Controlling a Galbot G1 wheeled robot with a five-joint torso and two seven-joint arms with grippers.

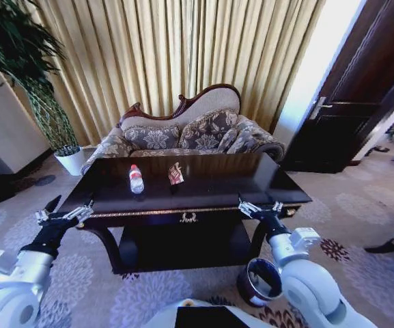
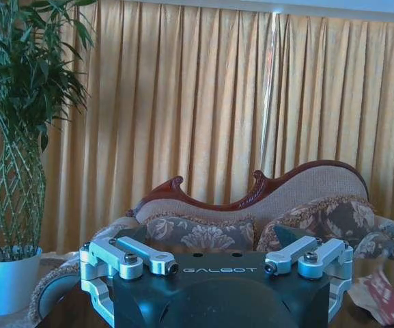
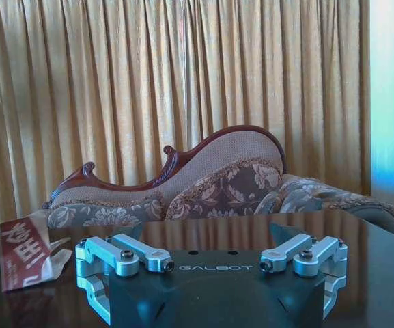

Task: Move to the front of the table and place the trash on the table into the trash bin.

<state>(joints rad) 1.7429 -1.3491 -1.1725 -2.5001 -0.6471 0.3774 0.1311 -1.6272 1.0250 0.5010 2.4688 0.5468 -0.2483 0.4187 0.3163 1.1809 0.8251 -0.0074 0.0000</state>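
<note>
The black table (image 1: 203, 199) with gold trim stands right in front of me. On its top a clear bottle (image 1: 136, 179) with a red cap and label lies left of centre. A reddish-brown wrapper (image 1: 175, 173) lies just right of it, and the wrapper (image 3: 26, 253) (image 2: 381, 295) also shows on the glossy top in both wrist views. The maroon trash bin (image 1: 258, 281) sits on the carpet at the table's front right, partly behind my right arm. My left gripper (image 1: 63, 215) (image 2: 218, 265) hovers open at the table's front left corner. My right gripper (image 1: 260, 208) (image 3: 214, 261) is open at the front right edge.
A patterned sofa (image 1: 183, 133) backs onto the table under gold curtains. A tall plant in a white pot (image 1: 70, 161) stands at the far left. A dark door (image 1: 350, 102) is at the right. Carpet lies open on both sides of the table.
</note>
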